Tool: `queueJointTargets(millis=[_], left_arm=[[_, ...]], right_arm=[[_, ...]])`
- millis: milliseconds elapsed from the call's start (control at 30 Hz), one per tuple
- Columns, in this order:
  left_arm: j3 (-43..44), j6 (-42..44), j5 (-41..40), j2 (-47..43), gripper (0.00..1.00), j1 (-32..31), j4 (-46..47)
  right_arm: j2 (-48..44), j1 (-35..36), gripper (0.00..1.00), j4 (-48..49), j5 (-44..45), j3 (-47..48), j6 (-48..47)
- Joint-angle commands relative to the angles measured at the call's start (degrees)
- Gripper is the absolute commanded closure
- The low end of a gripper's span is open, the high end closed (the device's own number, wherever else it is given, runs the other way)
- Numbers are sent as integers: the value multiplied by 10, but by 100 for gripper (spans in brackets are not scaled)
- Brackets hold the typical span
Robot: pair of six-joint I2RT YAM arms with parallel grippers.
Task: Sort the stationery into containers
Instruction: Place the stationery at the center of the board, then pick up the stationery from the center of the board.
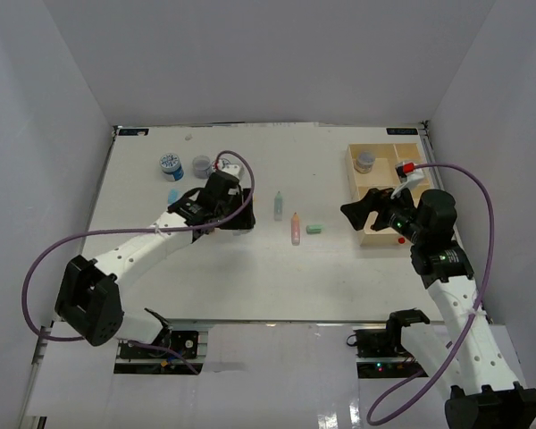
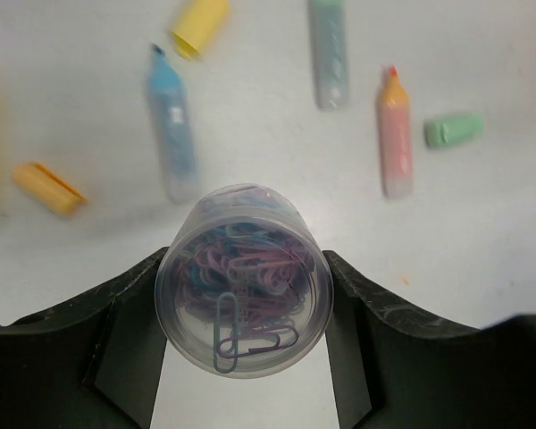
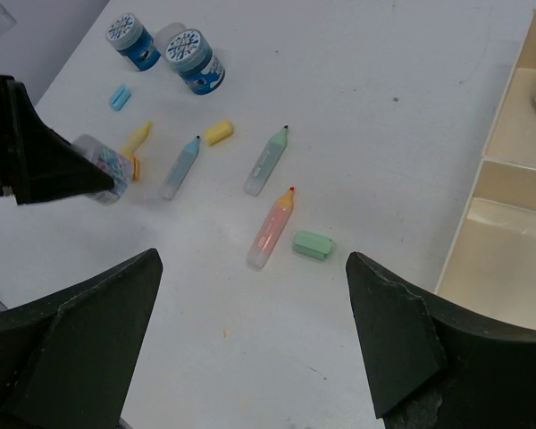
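My left gripper (image 2: 243,299) is shut on a clear round tub of coloured paper clips (image 2: 241,277), a finger pressed on each side. From the right wrist view the same tub (image 3: 103,161) sits in the black left fingers at the left. Beyond it lie a blue marker (image 2: 171,125), a green marker (image 2: 328,54), an orange marker (image 2: 395,134), a green cap (image 2: 453,130), a yellow cap (image 2: 199,24) and an orange cap (image 2: 49,188). My right gripper (image 3: 255,331) hangs open over bare table, with nothing between its fingers. The wooden tray (image 1: 386,159) is just behind it and holds a clear round tub.
Two blue-and-white lidded jars (image 3: 130,39) (image 3: 194,59) stand at the far left, with a small blue cap (image 3: 119,96) and a yellow marker (image 3: 138,136) nearby. The tray's near compartments (image 3: 509,241) lie at the right. Grey walls enclose the table.
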Motion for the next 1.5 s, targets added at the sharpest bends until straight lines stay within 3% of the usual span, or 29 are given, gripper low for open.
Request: queueJointTargets(millis=[0,133,367,533,733,900,1033,1233,1467], left_arm=[[-15,-49,-33,-1,45,-70,-1],[-14,-65,-69,54,43,-134,28],[-14,-73,-90,133,37,-171,85],[-15,-88,-101,175,27,-186,93],[-22,-89,-96,147,2,-188,95],[-7,-69,-93,88,2,-178,75],[-14,-61,-33,37,2,-78,56],[-33,-28,-31,-72,2,43,12],[-93,25,-16,-165,2,190,-8]], right_arm=[[3,17,10,-17,-1,10,-27],[16,41,10,-45,30,19,-58],[22,84,10,-69,69,11,-79],[33,104,10,-76,80,3,-91],[54,132,10,-76,91,3,-100],[96,194,10,-73,139,19,-106],[137,280,10,-62,181,46,-104],[248,401,10,-53,264,104,-114],[405,481,10,-39,300,184,-117]])
